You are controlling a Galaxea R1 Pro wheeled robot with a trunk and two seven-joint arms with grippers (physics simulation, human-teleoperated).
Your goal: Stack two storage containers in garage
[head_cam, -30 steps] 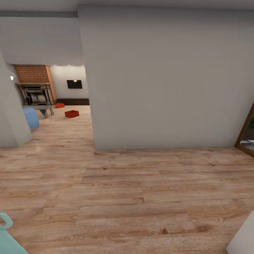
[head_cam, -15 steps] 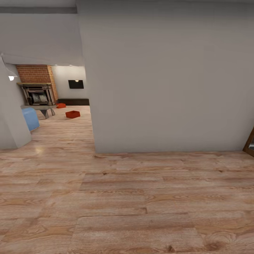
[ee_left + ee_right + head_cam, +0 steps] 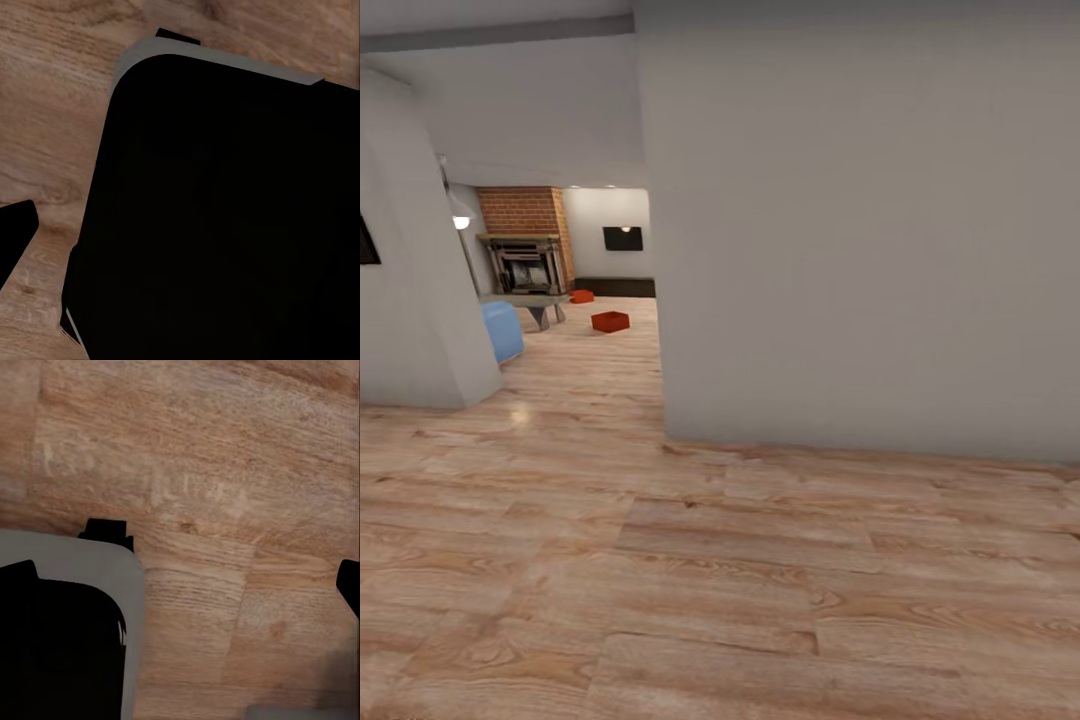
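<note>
Way down past the doorway, on the living room [image 3: 575, 345] planks, the two storage containers [image 3: 610, 321] sit well apart, the nearer one's long side running roughly across the view. Whole view's swung since a moment ago, so they land further right now. Fireplace [image 3: 525, 262] behind, blue sofa [image 3: 502, 330] nearby. Can't tell either gripper's state.

Even soft indoor light, glowing pendant lamp [image 3: 461, 222], pale floor glare, slightly blurry renders
</note>
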